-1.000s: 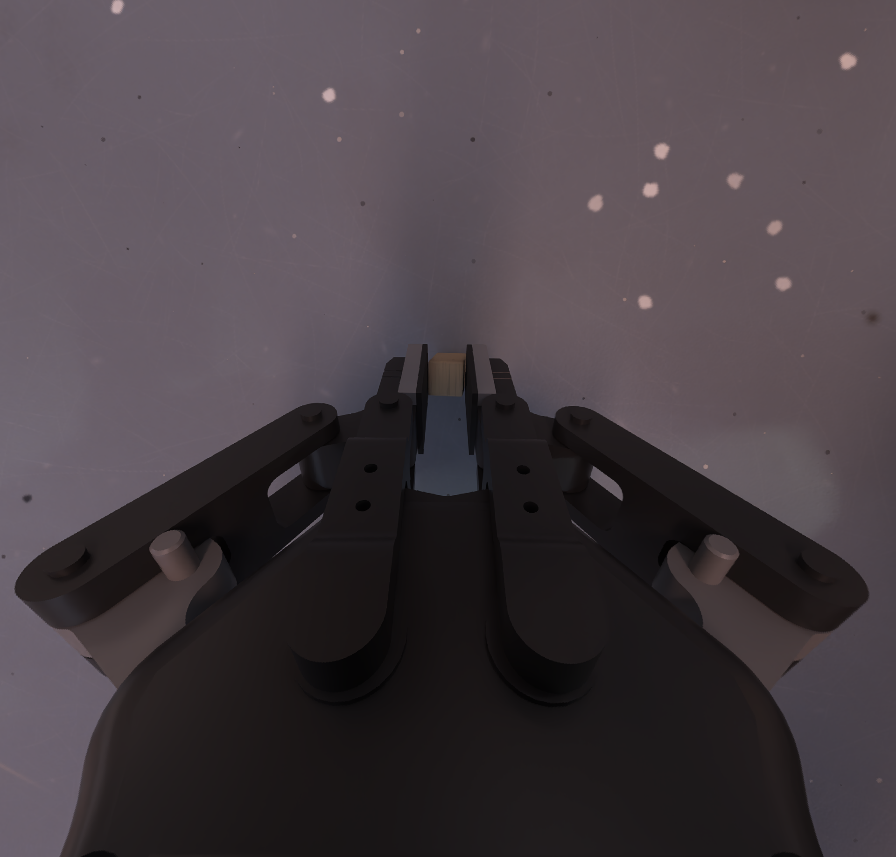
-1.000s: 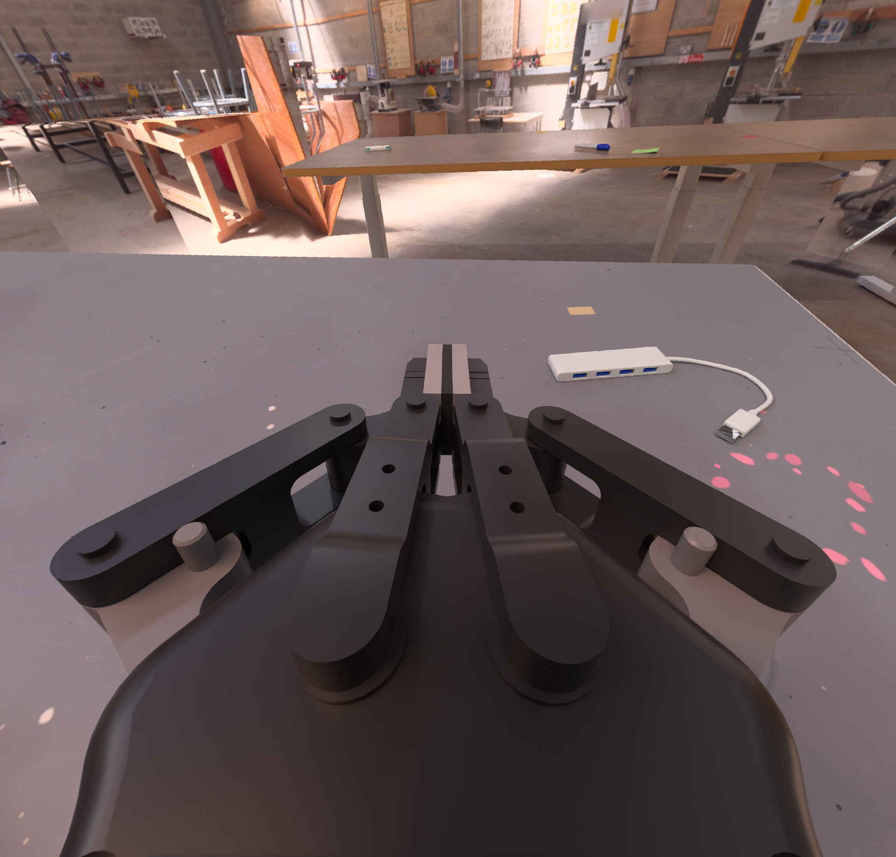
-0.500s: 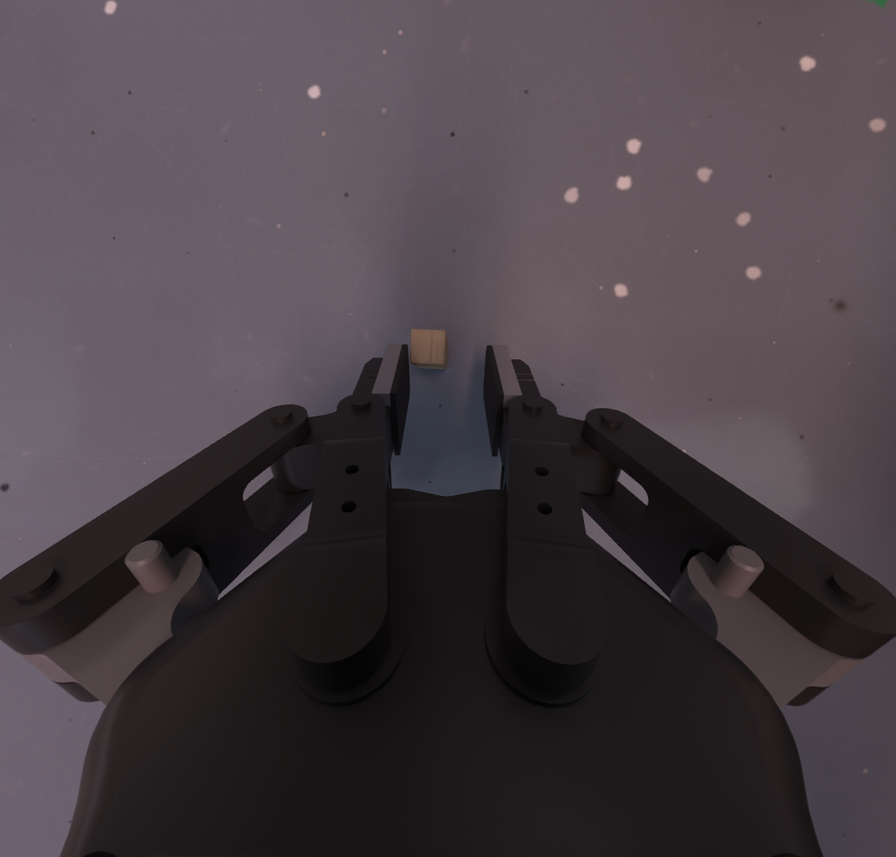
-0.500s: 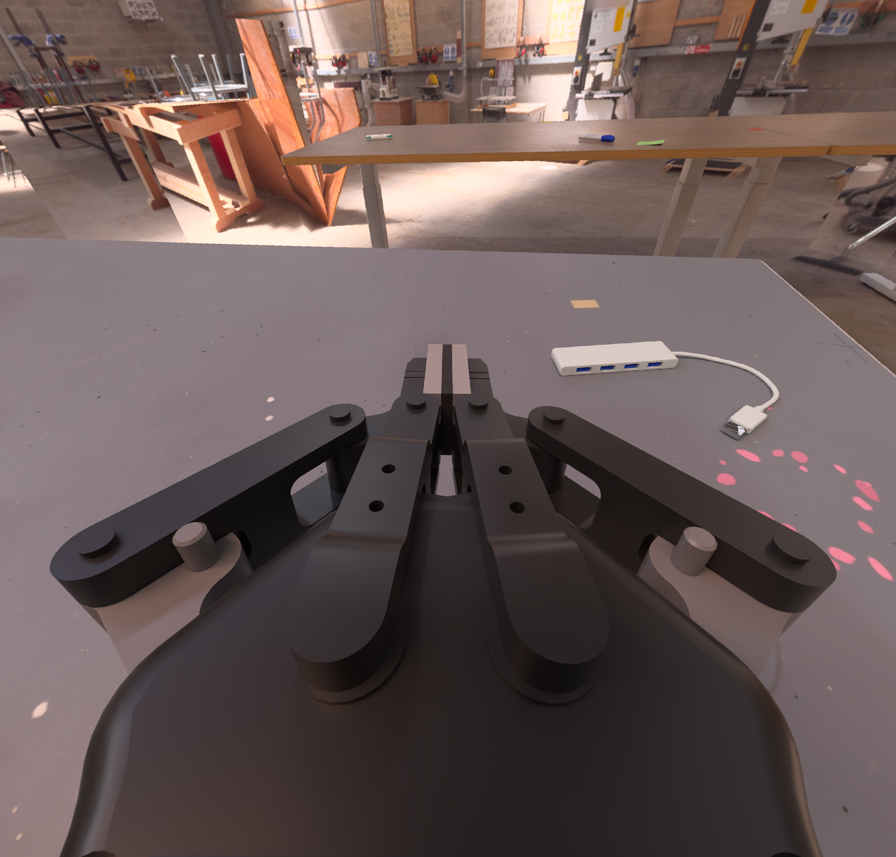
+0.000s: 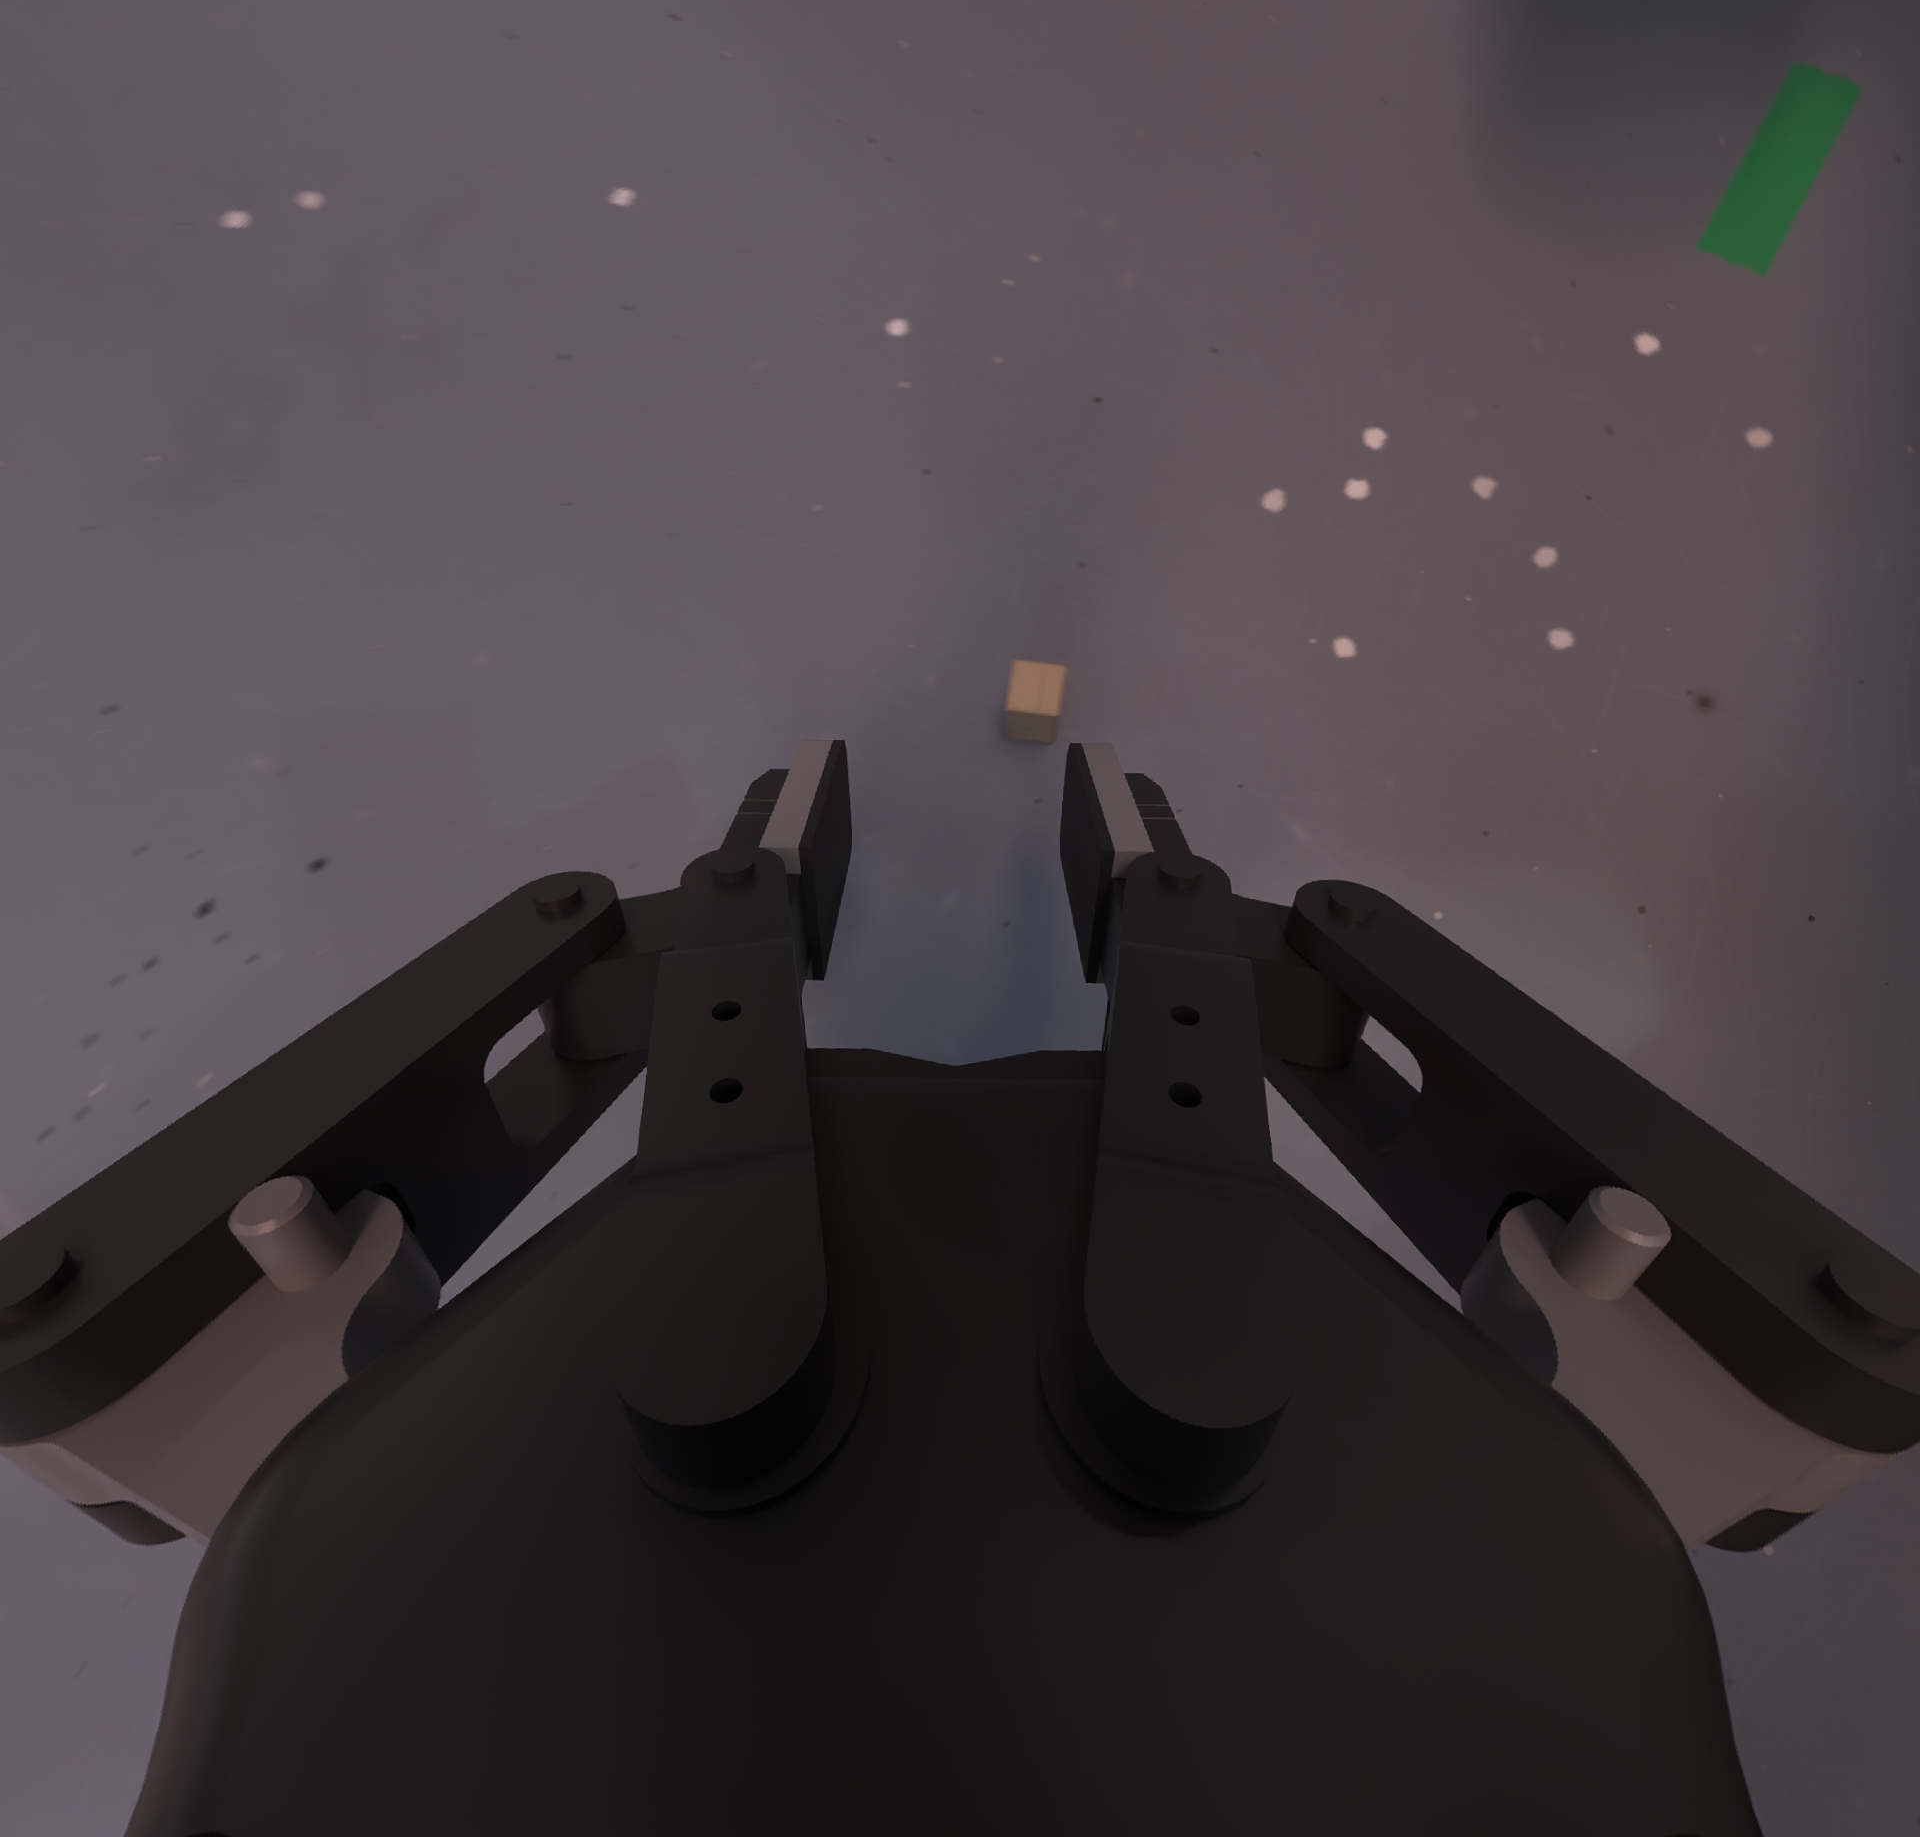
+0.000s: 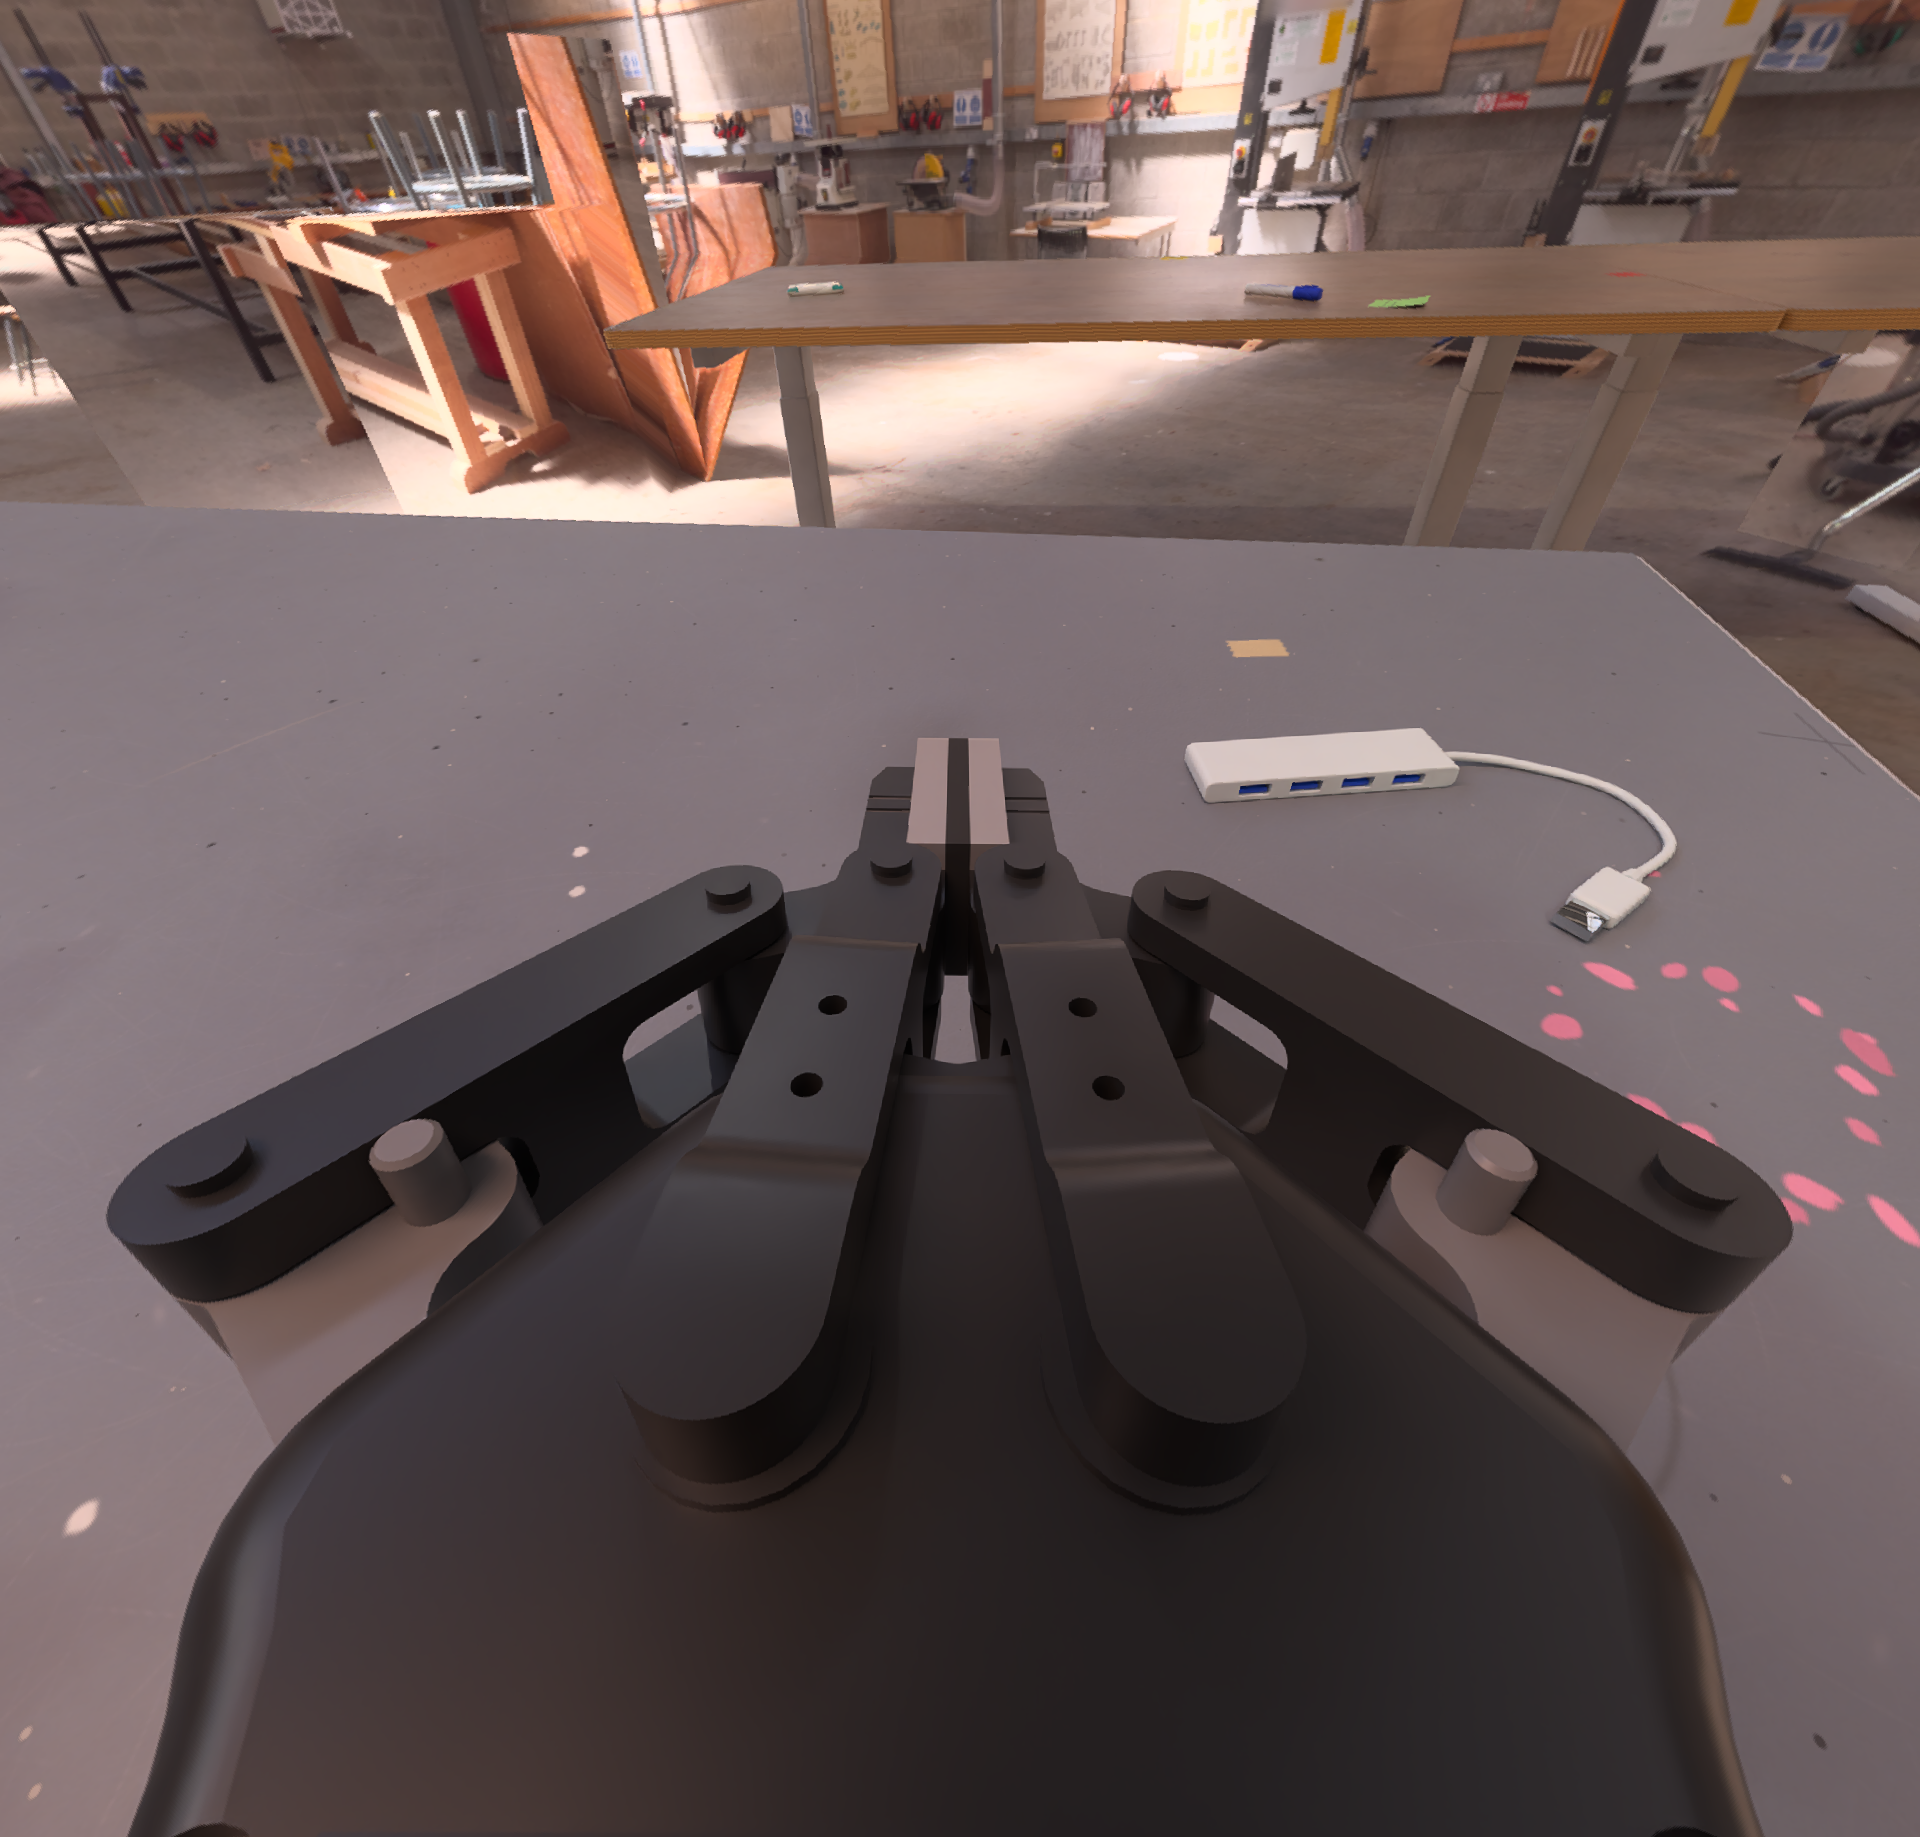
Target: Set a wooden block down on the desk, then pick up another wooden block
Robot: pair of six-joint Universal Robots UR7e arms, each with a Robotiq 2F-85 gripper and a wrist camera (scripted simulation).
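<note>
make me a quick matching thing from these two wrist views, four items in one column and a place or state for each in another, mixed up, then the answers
Column one:
1. left gripper
2. right gripper
3. wooden block
4. white USB hub

Column two:
A. shut, nothing between its fingers
B. lying on the desk to the right of the shut fingers, cable curling away
C. open, holding nothing
D. standing free on the desk just beyond the open fingertips

Pairs: 1-C, 2-A, 3-D, 4-B
</note>
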